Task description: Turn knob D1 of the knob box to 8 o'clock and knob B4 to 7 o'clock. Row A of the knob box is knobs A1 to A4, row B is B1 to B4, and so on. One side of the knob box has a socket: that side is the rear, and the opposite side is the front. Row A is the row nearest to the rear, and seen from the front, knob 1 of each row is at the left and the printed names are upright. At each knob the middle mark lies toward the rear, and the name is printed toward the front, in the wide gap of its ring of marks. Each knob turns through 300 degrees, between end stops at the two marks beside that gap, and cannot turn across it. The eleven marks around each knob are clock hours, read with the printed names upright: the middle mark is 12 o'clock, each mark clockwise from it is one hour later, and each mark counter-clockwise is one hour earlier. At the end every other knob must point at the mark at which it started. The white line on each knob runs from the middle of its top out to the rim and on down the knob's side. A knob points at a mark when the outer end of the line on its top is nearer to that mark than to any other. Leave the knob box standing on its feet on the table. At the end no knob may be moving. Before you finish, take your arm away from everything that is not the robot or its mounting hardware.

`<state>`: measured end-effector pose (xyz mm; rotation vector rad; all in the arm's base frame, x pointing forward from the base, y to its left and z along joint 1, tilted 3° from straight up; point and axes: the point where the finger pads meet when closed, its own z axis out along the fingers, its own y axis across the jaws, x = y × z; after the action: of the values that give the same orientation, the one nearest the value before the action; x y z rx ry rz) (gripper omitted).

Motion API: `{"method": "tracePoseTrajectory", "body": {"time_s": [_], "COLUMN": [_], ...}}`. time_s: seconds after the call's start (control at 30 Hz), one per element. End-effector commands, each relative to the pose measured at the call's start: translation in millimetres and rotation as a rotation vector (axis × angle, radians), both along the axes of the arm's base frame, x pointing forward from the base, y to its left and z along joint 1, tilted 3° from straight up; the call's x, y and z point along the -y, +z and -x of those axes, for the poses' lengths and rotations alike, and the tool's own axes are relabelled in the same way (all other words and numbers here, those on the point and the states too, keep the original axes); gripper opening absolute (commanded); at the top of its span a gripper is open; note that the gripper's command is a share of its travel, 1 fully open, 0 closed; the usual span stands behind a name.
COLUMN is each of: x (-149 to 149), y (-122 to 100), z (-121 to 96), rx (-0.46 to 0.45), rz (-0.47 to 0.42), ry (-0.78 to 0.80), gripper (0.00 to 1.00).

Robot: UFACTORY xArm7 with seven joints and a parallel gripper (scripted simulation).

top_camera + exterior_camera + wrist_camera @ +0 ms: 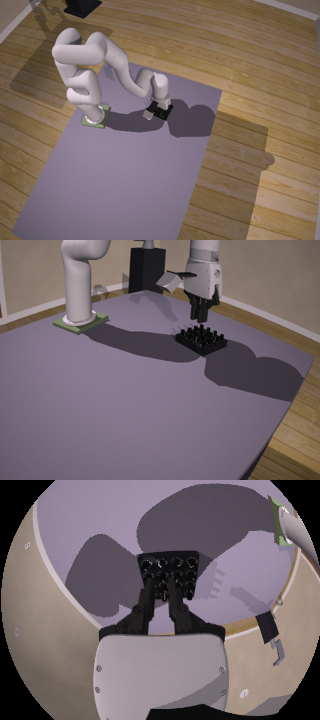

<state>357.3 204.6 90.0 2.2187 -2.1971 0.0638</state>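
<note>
The black knob box (162, 113) (189, 346) (169, 556) stands on the table, several knobs upright on it. Its socket (216, 347) is on the right-hand near wall in the exterior view. Knob D1 (201, 327) is at the back corner there; in the wrist view it is just right of the right finger. Knob B4 (196, 339) (191, 573) is along the near left edge in the exterior view. I cannot read either line. My gripper (197, 319) (161, 586) points down above the D1 side of the box, touching nothing. Its fingers are partly closed with a narrow empty gap.
The table (111, 180) (116, 420) carries the arm's green base plate (101, 124) (77, 330) to the left of the box. The grey wrist camera block (148, 114) (169, 282) sticks out beside the gripper. The arm's shadow falls around the box.
</note>
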Motion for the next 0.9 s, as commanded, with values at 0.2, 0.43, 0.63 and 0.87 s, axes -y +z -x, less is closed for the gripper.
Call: {"method": "tracePoseTrajectory", "body": {"time_s": [0.2, 0.43, 0.63, 0.87], "x": [-0.6, -0.6, -0.6, -0.5], "y": [1.0, 1.0, 0.4, -2.9], "z": [-1.1, -1.1, -1.1, -1.2], "rx": [0.003, 0.003, 0.003, 0.003], "rz": [-0.002, -0.002, -0.002, -0.002], "ry": [0.000, 0.000, 0.000, 0.000], "gripper": [0.19, 0.19, 0.19, 0.19]}}
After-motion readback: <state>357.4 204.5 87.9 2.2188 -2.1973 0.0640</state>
